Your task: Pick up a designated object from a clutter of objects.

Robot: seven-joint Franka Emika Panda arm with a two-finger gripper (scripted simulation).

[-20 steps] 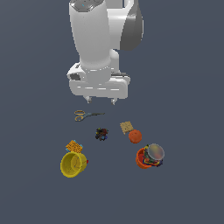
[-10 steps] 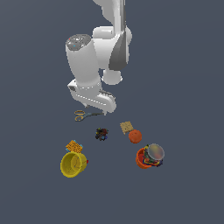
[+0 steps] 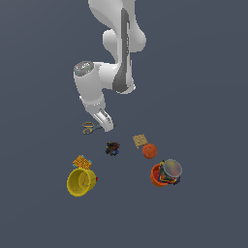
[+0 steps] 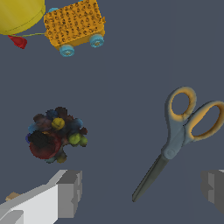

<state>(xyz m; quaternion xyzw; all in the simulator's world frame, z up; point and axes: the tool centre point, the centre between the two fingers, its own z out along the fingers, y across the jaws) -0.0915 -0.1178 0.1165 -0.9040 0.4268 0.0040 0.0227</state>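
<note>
Gripper (image 4: 142, 192) wide astride scissors (image 4: 177, 140)

No readable text in either view.

No letters, numbers, brand marks or signs can be made out on the scissors (image 4: 183, 131), the yellow cup (image 3: 81, 181), the orange wheeled block (image 4: 75, 24) or the arm's white casing (image 3: 104, 82); the block's surface shows only a dotted texture.
</note>
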